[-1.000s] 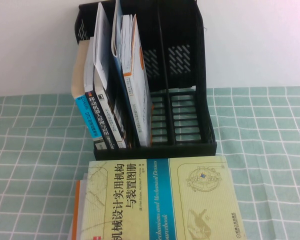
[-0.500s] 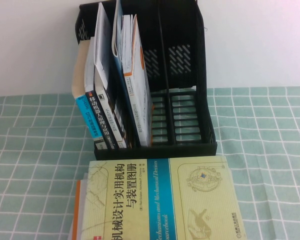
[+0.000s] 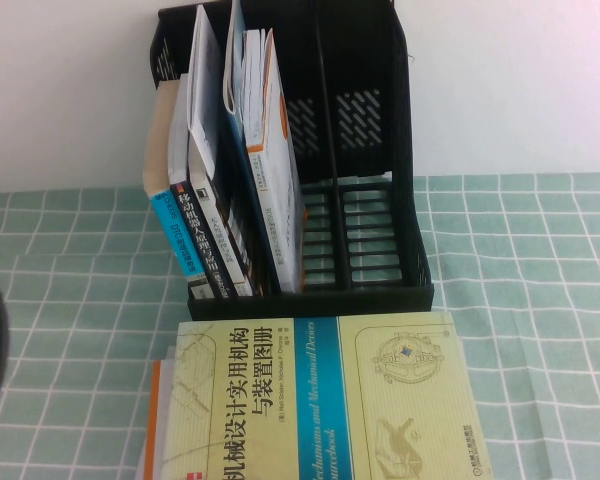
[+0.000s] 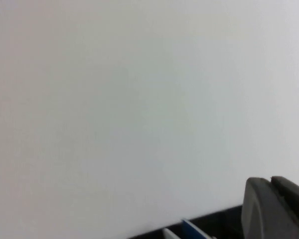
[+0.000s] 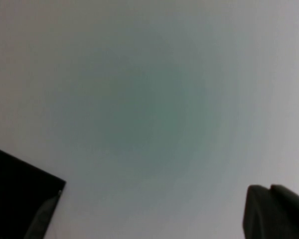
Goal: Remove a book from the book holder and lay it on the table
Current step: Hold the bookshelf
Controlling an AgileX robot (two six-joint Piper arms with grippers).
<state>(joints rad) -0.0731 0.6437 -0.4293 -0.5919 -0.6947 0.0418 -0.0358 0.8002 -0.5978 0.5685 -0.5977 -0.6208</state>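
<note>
The book holder point(image 3: 310, 160) stands on the bench point(image 3: 520, 260), books upright in its left slots; the orange-edged book point(image 3: 277, 150) leans among them, not yet taken out. The left tool point(image 4: 276, 209) is closed, empty, above the holder's top; the right tool point(image 5: 274, 211) is closed, empty, clear of the holder. Risk: neighbours packed tight – a careless pull could drag them out or tip the holder.
</note>
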